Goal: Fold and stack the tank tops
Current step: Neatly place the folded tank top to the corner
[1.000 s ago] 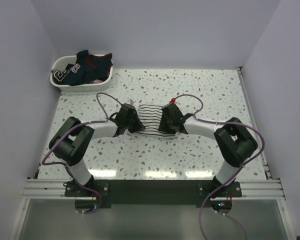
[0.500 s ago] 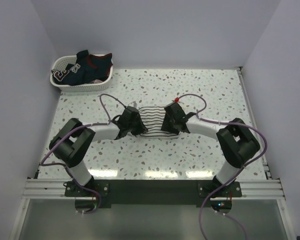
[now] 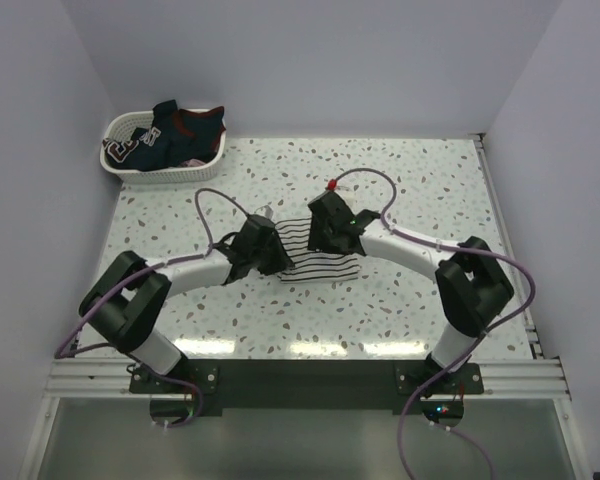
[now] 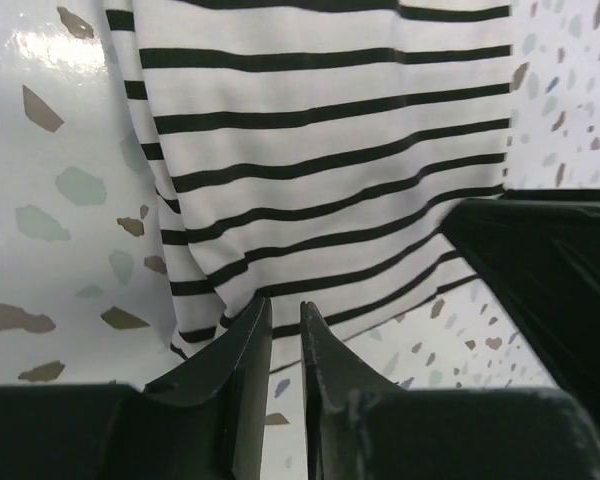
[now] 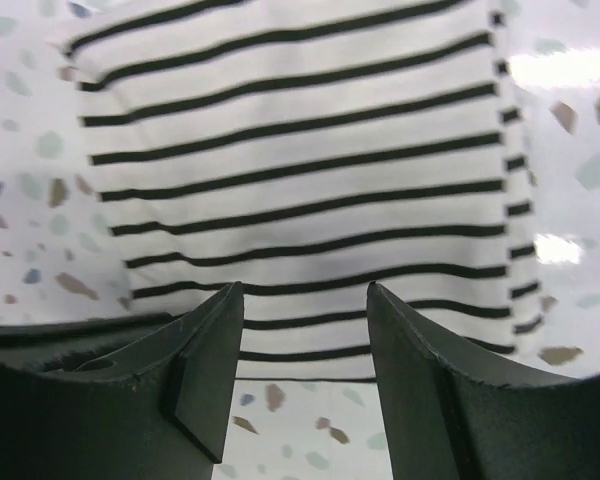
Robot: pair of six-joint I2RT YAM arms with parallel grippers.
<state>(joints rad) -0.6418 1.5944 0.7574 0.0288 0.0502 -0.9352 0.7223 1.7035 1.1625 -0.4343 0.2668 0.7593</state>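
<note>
A striped top [image 3: 315, 262] lies flat at the middle of the speckled tabletop [image 3: 430, 180], with both arms bent in over it from either side. The left hand [image 4: 285, 312] hangs over the cloth's near-left corner, released, its jaws only a slit apart and nothing pinched between them. In that hand's own view the left edge is rumpled into a soft fold, and the near hem runs off slantwise to the right. The right hand [image 5: 305, 290] stands above the far-right part of the top, jaws wide and empty. Below it the stripes run straight, the right edge is clean, and the near hem shows just past the fingertips. Bare tabletop surrounds the top on every side, widest to the right and toward the far wall. A white basket [image 3: 120, 165] sits in the far left corner, well apart, with a navy top [image 3: 175, 128] heaped in it. Pale walls close in the left, right and far sides.
</note>
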